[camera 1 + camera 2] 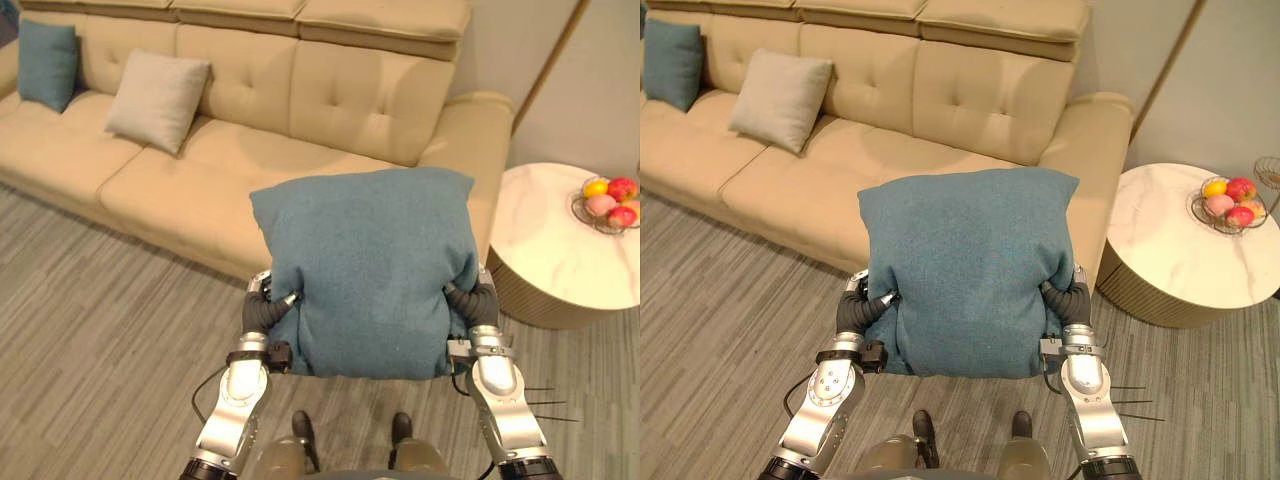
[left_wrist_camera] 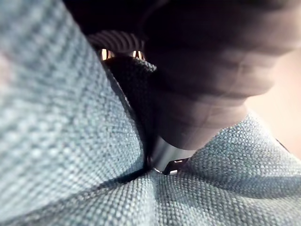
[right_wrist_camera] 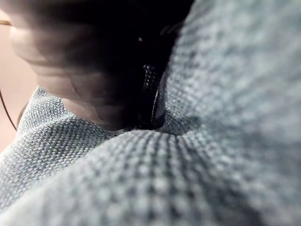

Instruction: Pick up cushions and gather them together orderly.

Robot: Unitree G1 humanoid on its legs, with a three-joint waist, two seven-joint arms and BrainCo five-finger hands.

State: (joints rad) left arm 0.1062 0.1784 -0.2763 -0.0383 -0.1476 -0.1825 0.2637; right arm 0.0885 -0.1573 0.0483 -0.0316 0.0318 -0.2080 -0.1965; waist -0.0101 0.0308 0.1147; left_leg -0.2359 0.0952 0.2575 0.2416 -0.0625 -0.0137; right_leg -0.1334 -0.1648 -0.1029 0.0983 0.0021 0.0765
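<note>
Closest to the robot, a big teal cushion hangs above the grey floor, squeezed between the left hand and the right hand, one sunk into each side. How far either hand is closed I cannot tell, the fabric hides it. Behind stands a beige sofa with a pale cushion and a small teal cushion near its left end. A round table at the right carries a fruit bowl.
</note>
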